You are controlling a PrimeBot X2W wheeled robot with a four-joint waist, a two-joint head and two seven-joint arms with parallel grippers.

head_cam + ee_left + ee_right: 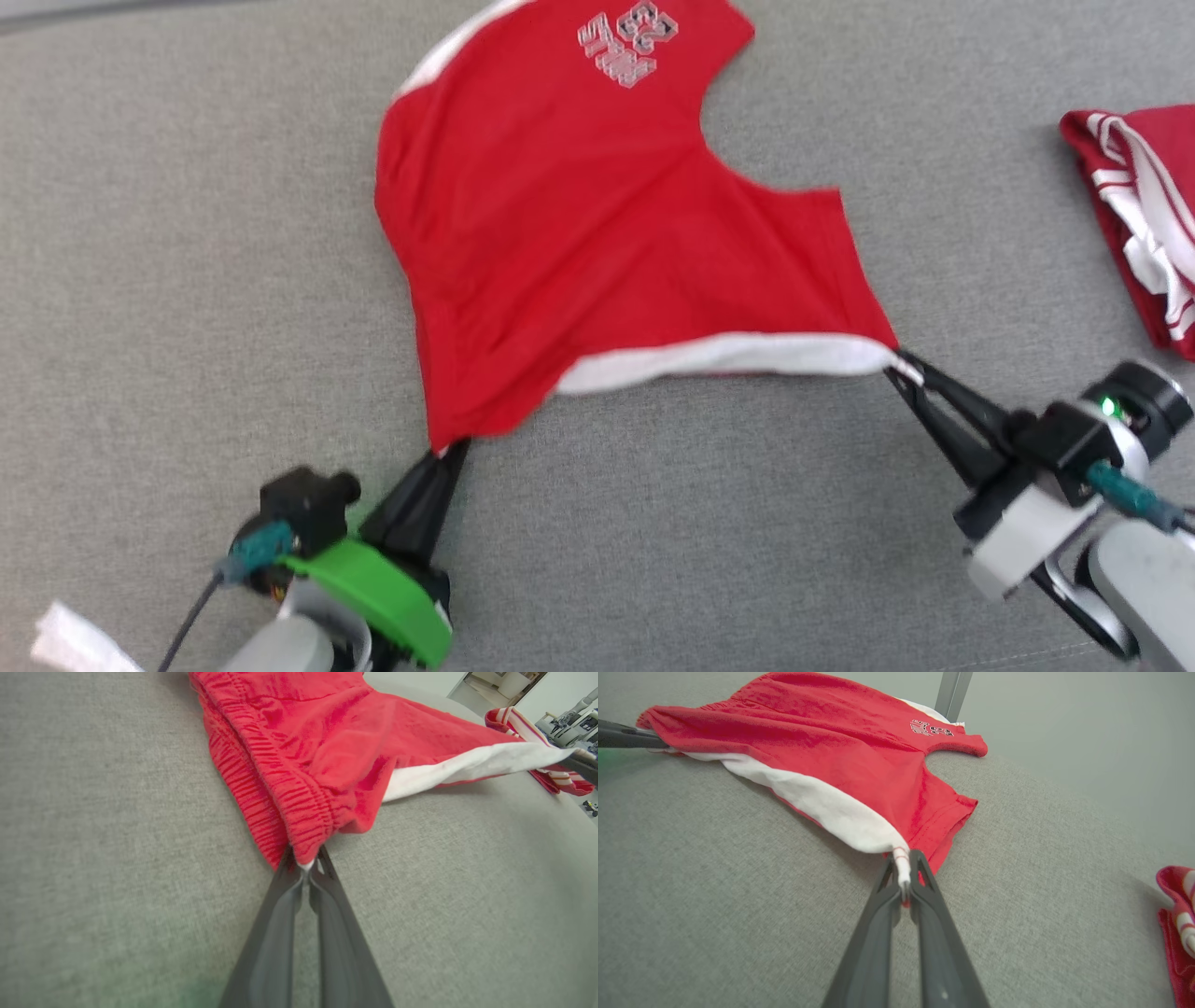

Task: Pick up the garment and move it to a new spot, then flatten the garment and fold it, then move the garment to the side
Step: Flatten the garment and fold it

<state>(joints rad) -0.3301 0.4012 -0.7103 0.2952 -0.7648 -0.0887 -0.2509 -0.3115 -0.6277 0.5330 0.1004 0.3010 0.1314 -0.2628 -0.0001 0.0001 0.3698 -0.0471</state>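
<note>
The garment (597, 233) is a pair of red shorts with white side panels and a pale printed emblem, spread on the grey surface (187, 233). My left gripper (452, 450) is shut on its near left corner, at the ribbed waistband (299, 812). At the near right corner, my right gripper (902, 362) is shut on the white-trimmed hem (903, 858). The near edge hangs taut between the two grippers, slightly off the surface. In the left wrist view the left gripper (308, 863) pinches a fold of fabric; the right gripper (905, 877) does the same in its own view.
A second red garment with white stripes (1139, 224) lies folded at the right edge, also seen as a striped bundle (528, 732) and at the lower right (1178, 924). A white scrap (70, 644) sits at the lower left. A metal post (952, 693) stands beyond the surface.
</note>
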